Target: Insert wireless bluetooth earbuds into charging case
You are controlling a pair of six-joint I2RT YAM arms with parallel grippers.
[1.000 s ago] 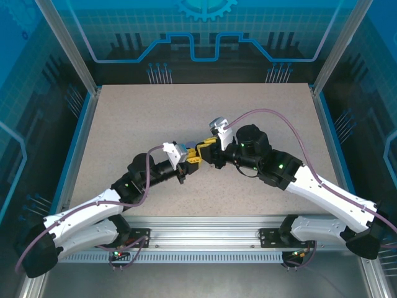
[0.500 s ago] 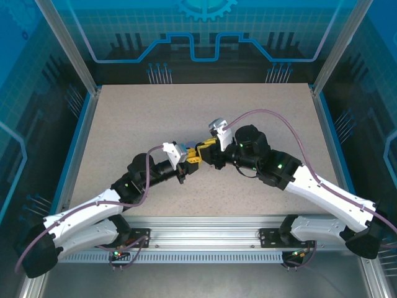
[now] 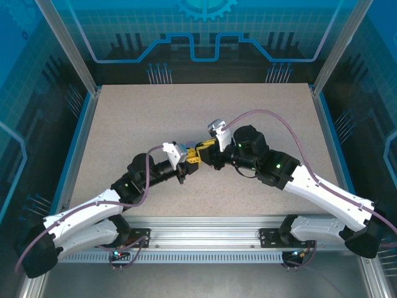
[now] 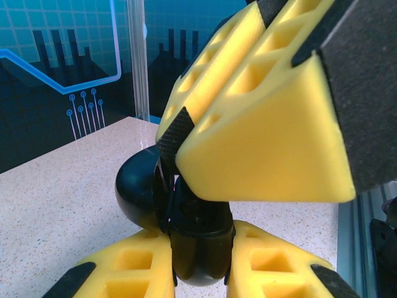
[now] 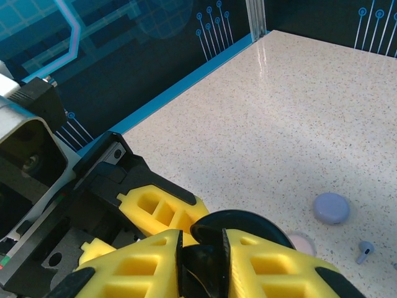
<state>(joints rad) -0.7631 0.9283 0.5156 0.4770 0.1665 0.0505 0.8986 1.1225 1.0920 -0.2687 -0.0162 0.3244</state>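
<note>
Both left claw (image 4: 200, 261) and right claw (image 5: 201, 254) stay clenched on glossy black round charging case (image 4: 138, 189), held in the same place, lid-prising likely.

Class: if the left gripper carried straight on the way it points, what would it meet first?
The right gripper, directly ahead: it and the left gripper are shut on the same black case, so the gap looks tiny.
</note>
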